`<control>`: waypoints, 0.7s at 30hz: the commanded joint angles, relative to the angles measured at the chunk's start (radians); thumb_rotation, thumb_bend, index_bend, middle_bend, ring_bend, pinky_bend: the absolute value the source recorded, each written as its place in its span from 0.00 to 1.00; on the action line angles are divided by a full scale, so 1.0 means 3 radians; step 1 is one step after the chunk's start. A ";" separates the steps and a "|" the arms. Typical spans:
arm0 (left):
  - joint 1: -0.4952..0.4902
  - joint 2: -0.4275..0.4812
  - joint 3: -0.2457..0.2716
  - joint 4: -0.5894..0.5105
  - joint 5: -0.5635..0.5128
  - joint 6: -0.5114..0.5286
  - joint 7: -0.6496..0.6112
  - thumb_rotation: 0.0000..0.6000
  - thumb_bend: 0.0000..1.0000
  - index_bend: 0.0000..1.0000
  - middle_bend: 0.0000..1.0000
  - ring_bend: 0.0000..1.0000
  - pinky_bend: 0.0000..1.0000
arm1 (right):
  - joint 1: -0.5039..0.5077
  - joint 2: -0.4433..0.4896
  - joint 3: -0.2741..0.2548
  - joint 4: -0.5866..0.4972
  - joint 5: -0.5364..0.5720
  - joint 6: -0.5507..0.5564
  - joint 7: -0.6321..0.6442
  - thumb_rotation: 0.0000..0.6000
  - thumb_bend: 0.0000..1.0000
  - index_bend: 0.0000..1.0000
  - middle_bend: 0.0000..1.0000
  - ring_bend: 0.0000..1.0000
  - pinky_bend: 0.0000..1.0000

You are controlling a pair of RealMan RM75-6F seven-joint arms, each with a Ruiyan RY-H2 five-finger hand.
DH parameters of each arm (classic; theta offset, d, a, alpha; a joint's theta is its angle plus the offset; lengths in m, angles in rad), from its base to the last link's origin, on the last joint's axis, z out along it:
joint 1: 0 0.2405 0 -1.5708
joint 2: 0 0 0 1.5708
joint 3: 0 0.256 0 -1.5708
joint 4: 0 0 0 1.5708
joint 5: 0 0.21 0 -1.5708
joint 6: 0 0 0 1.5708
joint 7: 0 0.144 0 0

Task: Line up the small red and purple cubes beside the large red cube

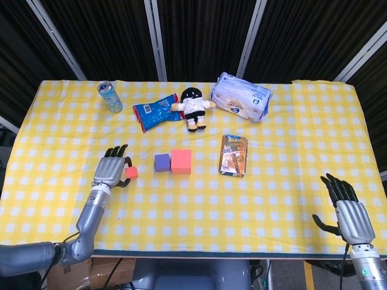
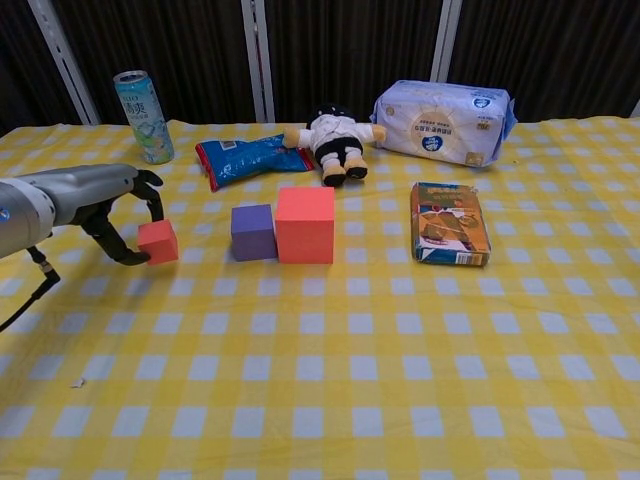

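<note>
Right hand (image 1: 349, 212) at table's 5 o'clock edge, fingers spread, holding nothing. Left hand (image 2: 112, 205) pinches small red cube (image 2: 158, 241), at 9 o'clock of purple cube (image 2: 253, 232), apart from it. Purple cube touches large red cube (image 2: 305, 224) at its 9 o'clock. Box (image 2: 449, 223) at 3 o'clock.

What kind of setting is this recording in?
Most likely a lab test bench rather than a home: a table under a yellow checked cloth, dark curtains on metal framing behind, and assorted props such as foam cubes, a drink can and a plush doll.
</note>
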 commanded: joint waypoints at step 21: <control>-0.0383 -0.0527 -0.0204 0.0820 -0.0237 -0.0373 0.0033 1.00 0.37 0.43 0.00 0.00 0.00 | 0.0008 0.0030 0.0006 -0.0014 0.0029 -0.0037 0.0079 1.00 0.34 0.00 0.00 0.00 0.00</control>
